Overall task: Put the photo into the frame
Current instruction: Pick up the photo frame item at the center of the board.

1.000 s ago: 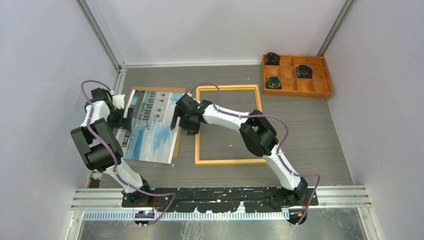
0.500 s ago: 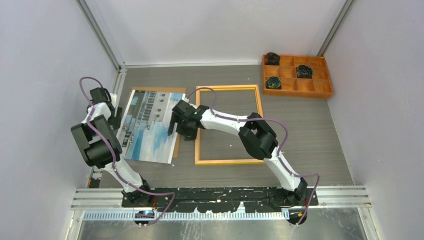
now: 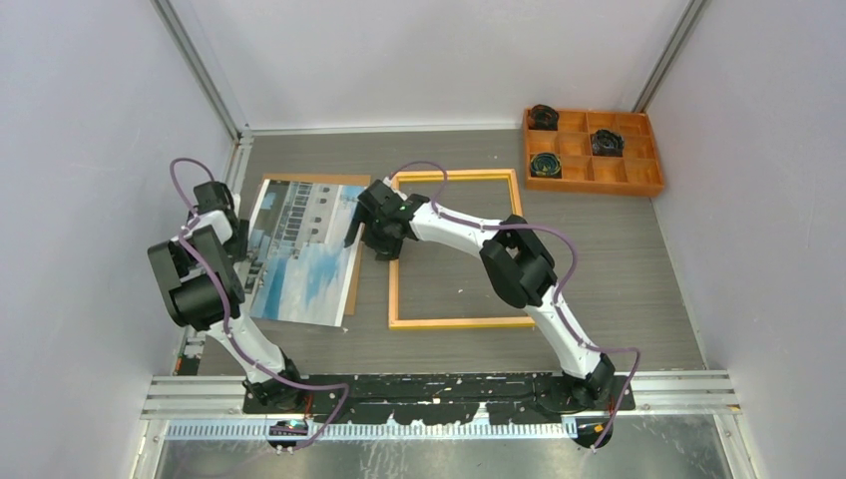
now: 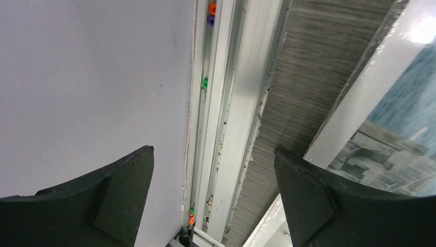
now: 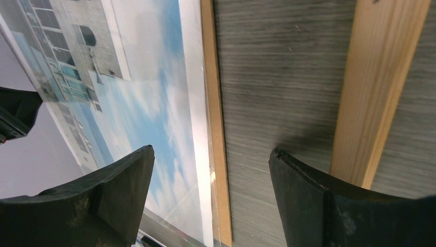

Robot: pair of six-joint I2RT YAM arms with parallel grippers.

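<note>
Bright even light, blurred wrist foregrounds.

- Left arm (image 3: 200,289): rises from its base at the near edge, elbow folded high on the left side, forearm running away to the far left. Purple cable (image 3: 180,170) loops over the wrist.
- Left gripper (image 4: 213,175): jaws spread wide, nothing between them. The 2 dark fingers (image 4: 118,190) sit at the lower corners of the wrist view.
- Right arm (image 3: 519,269): stretched long, elbow bent mid-span, forearm reaching left and away across the centre.
- Right gripper (image 5: 211,170): pointed down and leftward, jaws wide apart, holding nothing.
- The 2 grippers sit well apart.
</note>
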